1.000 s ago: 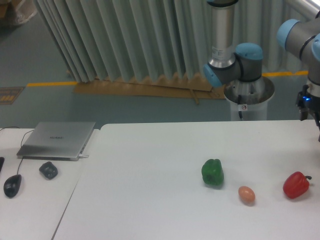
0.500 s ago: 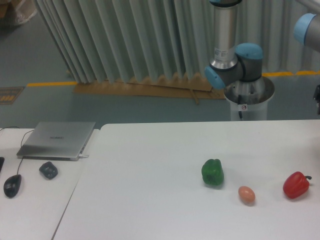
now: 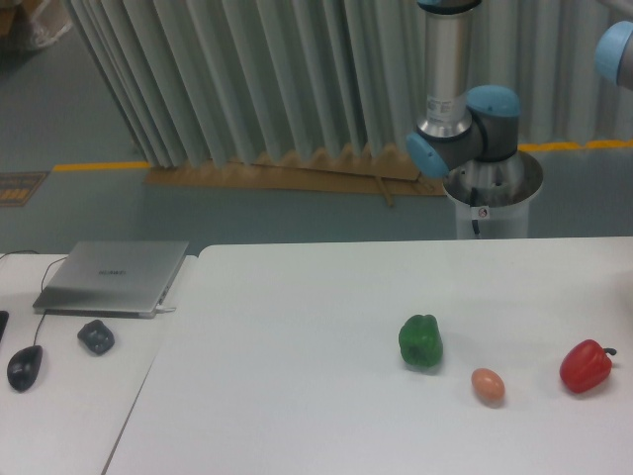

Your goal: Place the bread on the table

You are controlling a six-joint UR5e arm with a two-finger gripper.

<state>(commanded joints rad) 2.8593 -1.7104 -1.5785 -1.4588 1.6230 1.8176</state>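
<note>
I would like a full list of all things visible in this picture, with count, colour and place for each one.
table: 1, white, wide, fills the lower middle and right
desk: 1, white, narrower, adjoining the table on the left
green pepper: 1, green, on the table, right of centre
egg-shaped oval: 1, tan-orange, on the table, between the two peppers
red pepper: 1, red, on the table near the right edge
laptop: 1, silver-grey, closed, at the back of the desk
mouse: 1, black, corded, on the desk at left
small dark lump: 1, dark grey, on the desk beside the mouse
curtain: 1, pale grey-green, pleated, behind
bread: none in view
robot arm: 1, silver with blue joints, on a pedestal behind the table; its jaws are out of frame
</note>
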